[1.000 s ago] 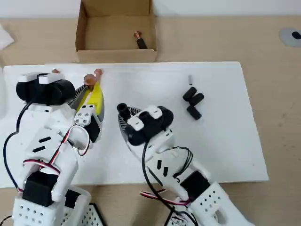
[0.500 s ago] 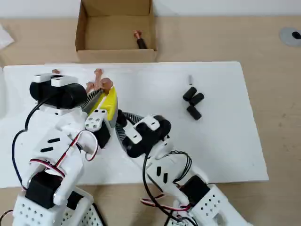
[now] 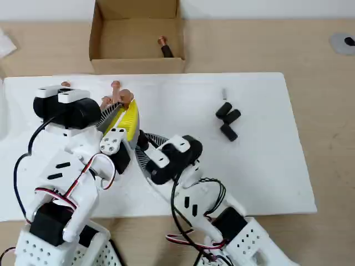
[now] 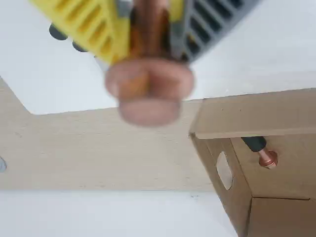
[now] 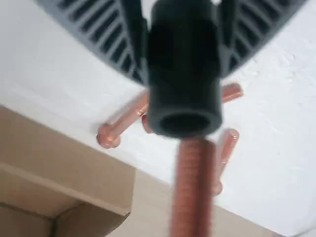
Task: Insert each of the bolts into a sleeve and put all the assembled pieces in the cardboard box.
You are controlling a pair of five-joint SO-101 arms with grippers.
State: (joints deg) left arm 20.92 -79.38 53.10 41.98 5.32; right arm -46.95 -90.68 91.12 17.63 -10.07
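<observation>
My left gripper point(image 3: 125, 109), with its yellow jaw, is shut on a copper bolt point(image 3: 125, 98) whose round head point(image 4: 148, 91) sticks out past the fingertips. My right gripper point(image 3: 143, 139) is shut on a black sleeve point(image 5: 185, 84) right beside the yellow jaw. In the right wrist view a threaded copper shaft point(image 5: 191, 187) lines up with the sleeve's open mouth; I cannot tell if it is inside. Loose bolts point(image 3: 115, 86) lie near the mat's far edge. The cardboard box point(image 3: 100, 55) holds one assembled piece point(image 3: 165, 47).
Three spare black sleeves point(image 3: 228, 119) lie together on the right of the white mat point(image 3: 266, 166). Another bolt point(image 3: 65, 84) lies at the far left of the mat. The box stands just beyond the mat's far edge. Bare wooden table point(image 3: 321, 111) surrounds the mat.
My left gripper has carried its bolt to the right, and my right gripper has brought the sleeve a little toward the front, so the two now meet. Little has moved in the last half second.
</observation>
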